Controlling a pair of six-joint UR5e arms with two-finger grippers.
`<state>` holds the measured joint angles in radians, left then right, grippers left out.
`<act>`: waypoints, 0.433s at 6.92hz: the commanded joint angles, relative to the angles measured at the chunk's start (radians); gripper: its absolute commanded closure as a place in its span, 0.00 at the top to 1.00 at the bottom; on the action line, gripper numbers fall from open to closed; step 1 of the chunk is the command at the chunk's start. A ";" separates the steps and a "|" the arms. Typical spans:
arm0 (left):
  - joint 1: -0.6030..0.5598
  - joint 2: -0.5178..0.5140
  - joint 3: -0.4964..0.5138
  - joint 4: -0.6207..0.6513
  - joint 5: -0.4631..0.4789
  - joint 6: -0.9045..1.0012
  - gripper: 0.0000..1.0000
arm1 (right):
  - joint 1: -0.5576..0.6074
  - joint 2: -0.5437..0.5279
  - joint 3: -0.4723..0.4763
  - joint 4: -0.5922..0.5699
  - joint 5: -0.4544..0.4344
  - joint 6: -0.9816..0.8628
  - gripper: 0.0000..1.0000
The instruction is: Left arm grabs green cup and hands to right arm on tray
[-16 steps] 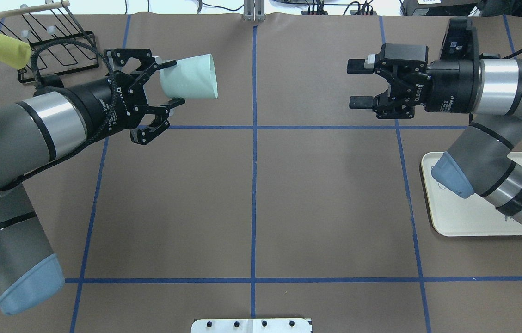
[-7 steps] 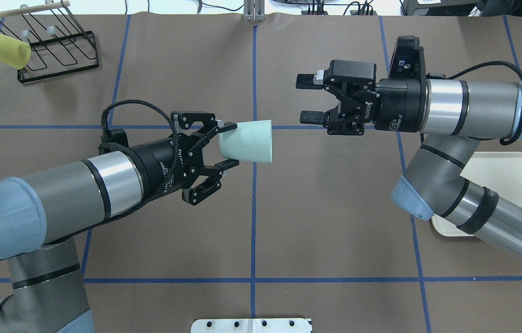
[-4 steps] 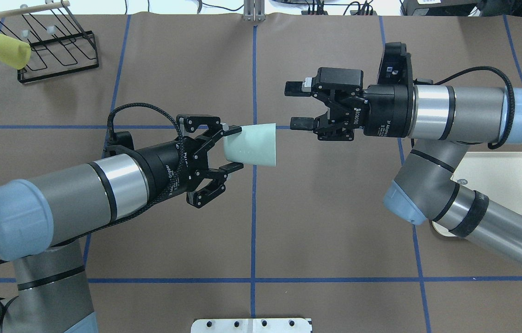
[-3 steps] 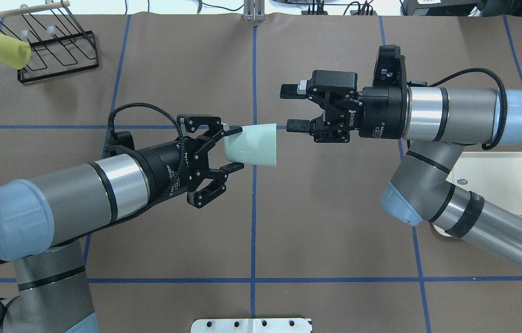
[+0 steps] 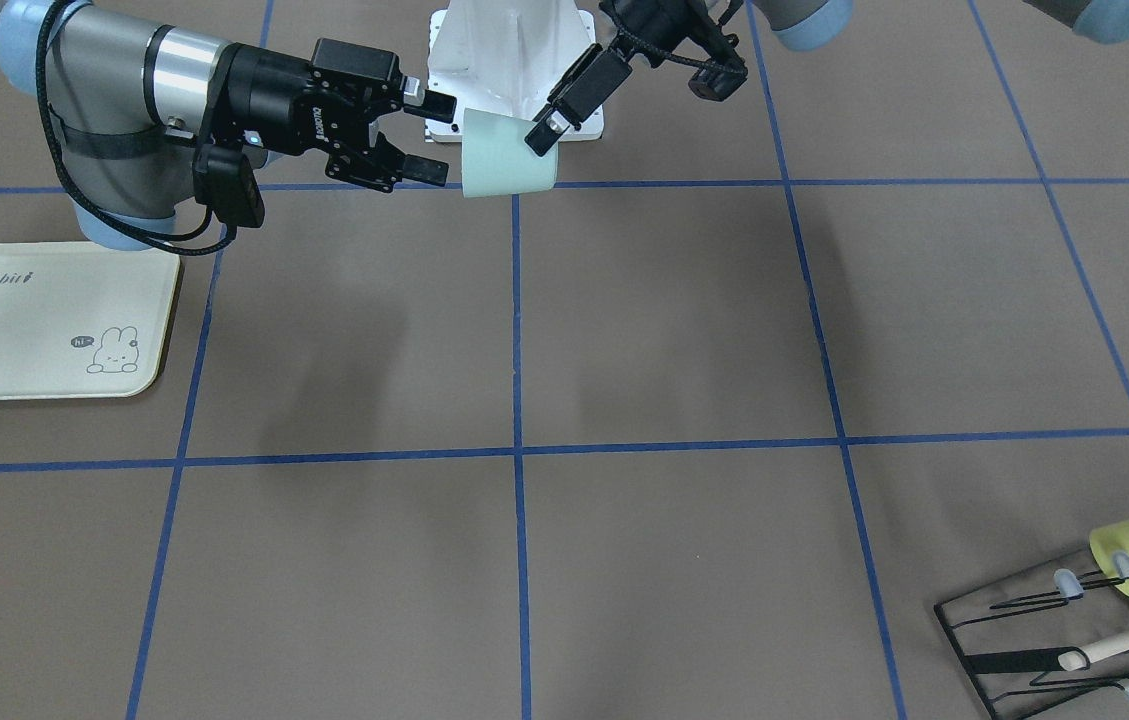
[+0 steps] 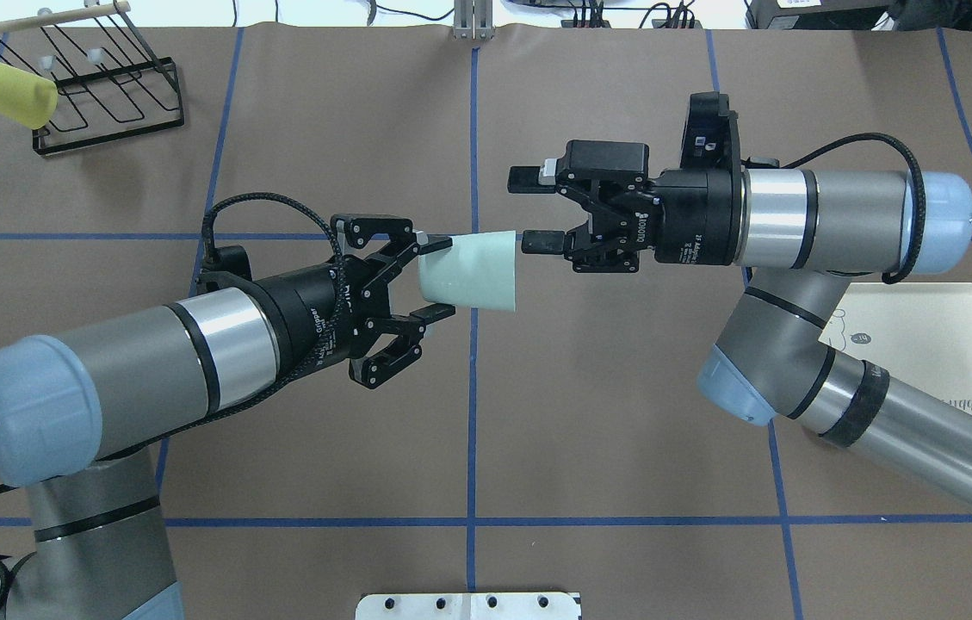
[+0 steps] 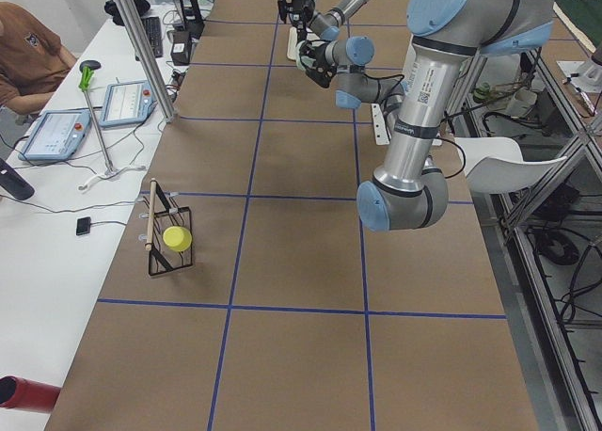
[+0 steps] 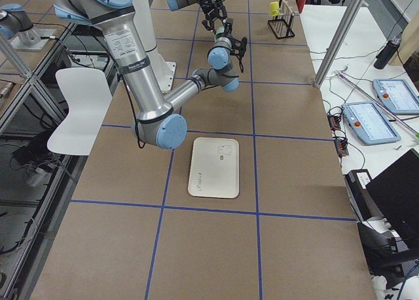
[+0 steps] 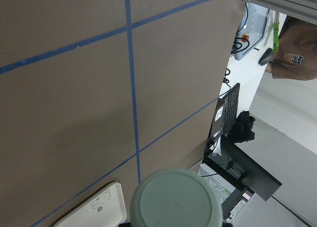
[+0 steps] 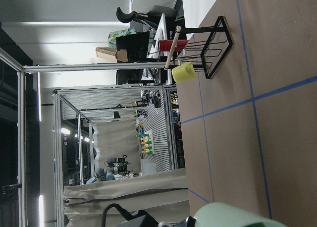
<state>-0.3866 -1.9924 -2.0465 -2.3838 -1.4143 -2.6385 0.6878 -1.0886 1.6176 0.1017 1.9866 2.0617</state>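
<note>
Holding the green cup (image 6: 473, 271) sideways above the tabletop (image 6: 468, 413), the left pincer (image 6: 440, 279) is clamped on just the base end, so the rim end is free for a second grip. The right pincer (image 6: 530, 211) is wide open just beside that rim, not around it yet. Rabbit tray (image 6: 950, 344) sits over by the right arm (image 6: 847, 215), likely why the mouth points that way.

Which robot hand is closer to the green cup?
Left. The left gripper is gripping the green cup by its base, touching it. The right gripper hangs open just off the cup's rim.
</note>
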 commanded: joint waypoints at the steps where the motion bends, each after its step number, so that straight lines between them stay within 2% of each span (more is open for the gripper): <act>1: 0.000 0.001 -0.001 0.000 0.001 0.000 0.00 | -0.025 0.001 0.001 -0.001 -0.017 -0.003 0.89; 3: 0.000 0.001 -0.001 0.000 0.001 0.000 0.00 | -0.027 0.001 -0.001 -0.001 -0.017 -0.003 0.87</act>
<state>-0.3866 -1.9913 -2.0477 -2.3838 -1.4136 -2.6385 0.6633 -1.0882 1.6175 0.1013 1.9708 2.0589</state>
